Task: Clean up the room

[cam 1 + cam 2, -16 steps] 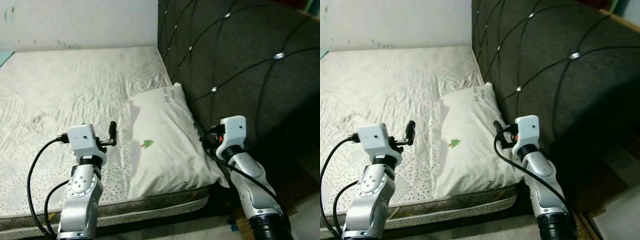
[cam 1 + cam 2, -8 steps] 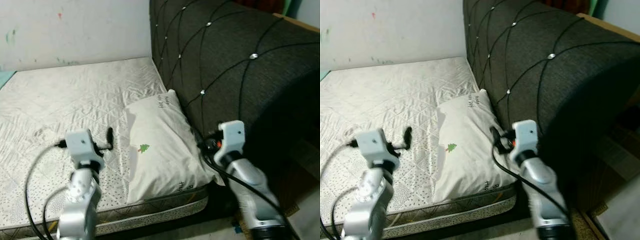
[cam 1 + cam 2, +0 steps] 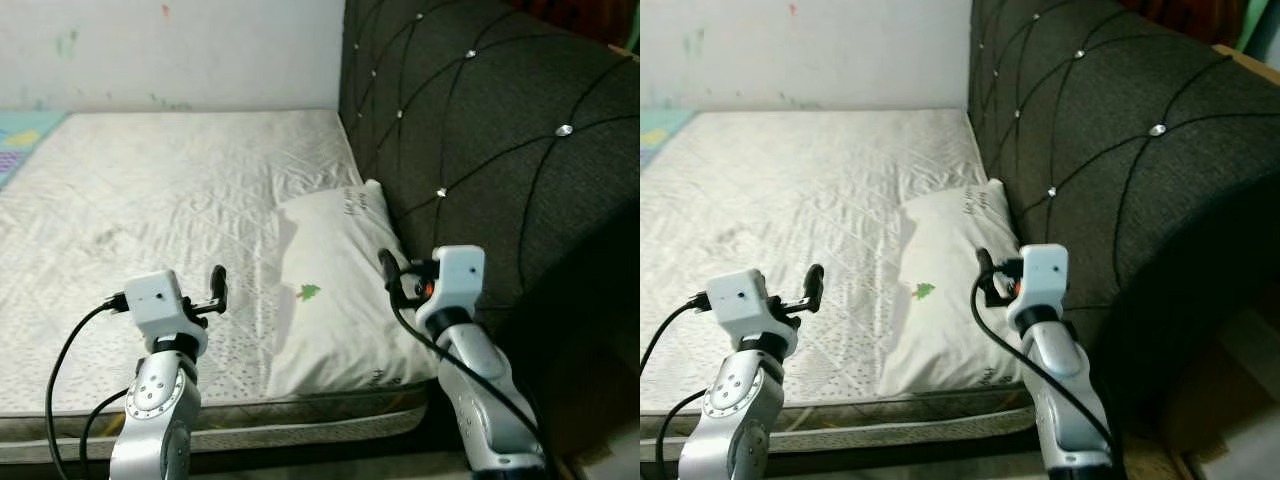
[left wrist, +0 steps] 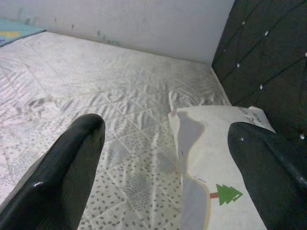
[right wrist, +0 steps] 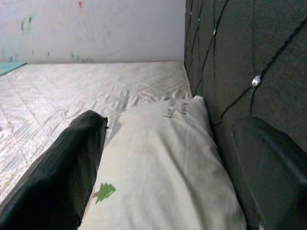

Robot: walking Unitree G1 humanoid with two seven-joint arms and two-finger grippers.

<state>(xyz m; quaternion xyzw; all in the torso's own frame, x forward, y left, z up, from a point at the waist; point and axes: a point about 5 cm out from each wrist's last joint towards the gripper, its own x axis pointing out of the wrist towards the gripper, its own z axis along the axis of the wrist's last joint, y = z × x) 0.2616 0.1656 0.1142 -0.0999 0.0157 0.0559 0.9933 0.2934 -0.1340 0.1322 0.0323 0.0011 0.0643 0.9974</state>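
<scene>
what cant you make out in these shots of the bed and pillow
- Writing on the pillow: too small to read in the eye views, and still illegible in the right wrist view.
- Pillow's near end: cut off by the bottom frame edge in the right wrist view.
- Floor beside the headboard: in deep shadow and cut off by the frame edge, eye views.
- Mattress left side: cut off by the frame edge; a coloured patch at that corner is unidentifiable.

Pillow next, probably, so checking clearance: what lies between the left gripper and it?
Only bare quilted mattress lies between the open left gripper and the pillow, as the left eye view shows.
</scene>
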